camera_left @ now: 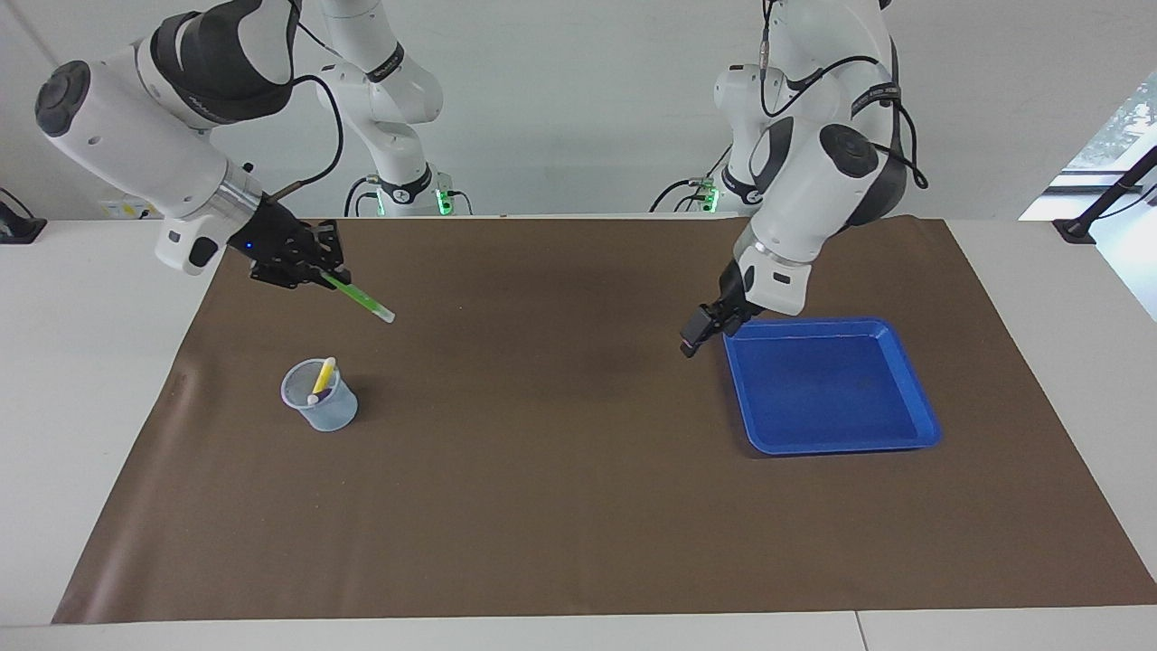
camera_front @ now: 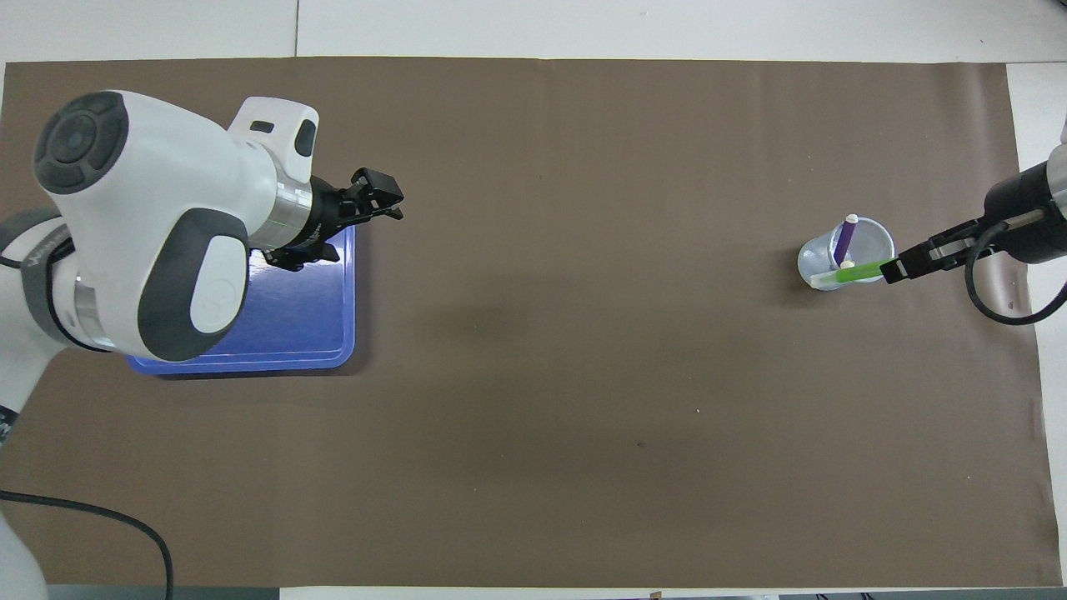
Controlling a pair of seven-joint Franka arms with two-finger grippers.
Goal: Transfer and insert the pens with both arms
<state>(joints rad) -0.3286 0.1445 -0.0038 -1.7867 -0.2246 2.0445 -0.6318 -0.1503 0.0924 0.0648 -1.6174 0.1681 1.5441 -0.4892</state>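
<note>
My main worry is the last pen: my right claw point(camera_left: 318, 265) is clenched on the green pen point(camera_left: 360, 297) at one end, so the long free length slants down with its pale tip leading, up in the air over the brown mat near the clear cup point(camera_left: 320, 395); from overhead it seems to cross the cup mouth, yet the facing view shows it raised and short of it, so I judge that if I lower from here the tip may catch the rim and tip the light cup over, or the pen may swivel in so thin a grip. The cup is already crowded: the yellow pen point(camera_left: 323, 377) and the purple pen point(camera_front: 845, 237) lean inside it, and they could block the green one or be knocked out. My left claw point(camera_left: 708, 327) is moving high above the rim of the blue tray point(camera_left: 915, 384), at the corner farthest from the robots, released and holding nothing, and the tray holds no pens. The surface point(camera_left: 1039, 561) is pale, covered by the wide brown mat point(camera_left: 560, 506), slightly rippled at the right arm's end; a plain white wall stands at the robots' end, with the bases of my own two arms showing green lights
</note>
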